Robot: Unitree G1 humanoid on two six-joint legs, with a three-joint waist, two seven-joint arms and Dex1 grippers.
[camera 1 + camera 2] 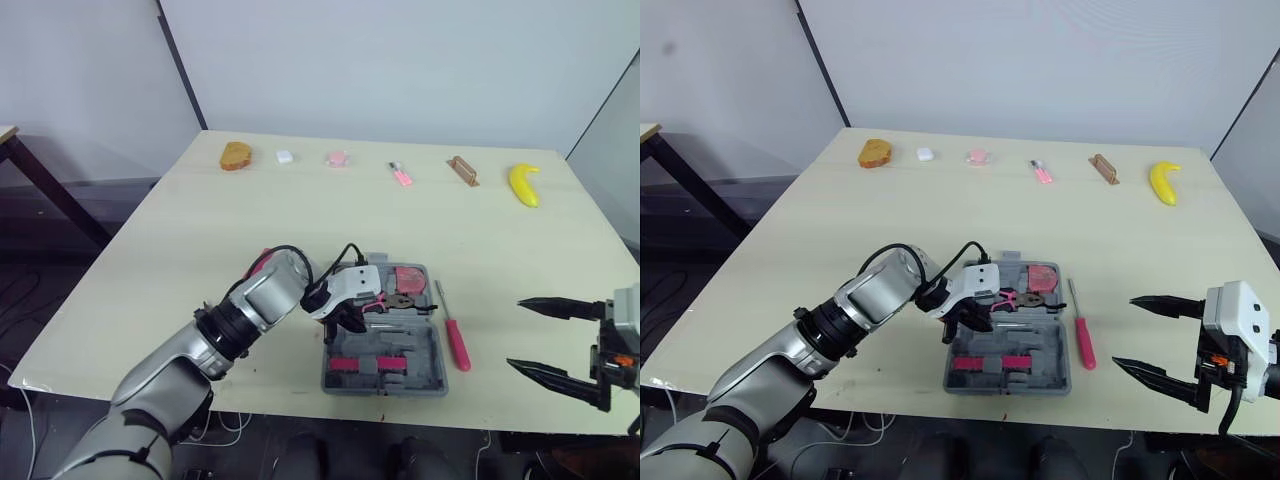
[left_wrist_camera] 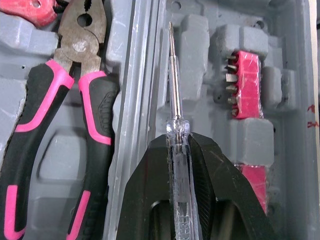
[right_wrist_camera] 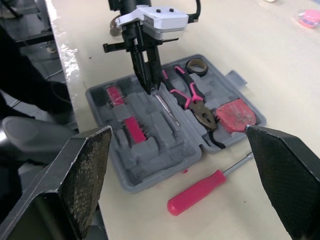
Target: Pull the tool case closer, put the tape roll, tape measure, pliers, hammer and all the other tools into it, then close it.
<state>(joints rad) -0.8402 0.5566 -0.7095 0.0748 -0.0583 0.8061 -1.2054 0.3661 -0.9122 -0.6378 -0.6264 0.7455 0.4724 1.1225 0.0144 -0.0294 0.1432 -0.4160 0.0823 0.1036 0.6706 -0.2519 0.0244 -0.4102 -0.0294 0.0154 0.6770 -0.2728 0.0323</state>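
Right tool (image 1: 1124,331) spread near pink screwdriver (image 1: 1085,350), left tool (image 3: 151,85) pinching clear screwdriver (image 2: 174,110) over tool case (image 3: 160,162), pliers (image 2: 95,110) alongside.

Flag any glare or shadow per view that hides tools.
Left eye view: even light on the table, no hard shadows, case contents readable. Right wrist view: bright glare strip along the table edge, well off the case. Left wrist view: glint along the shaft of the clear screwdriver in the left pincer; pliers evenly lit.
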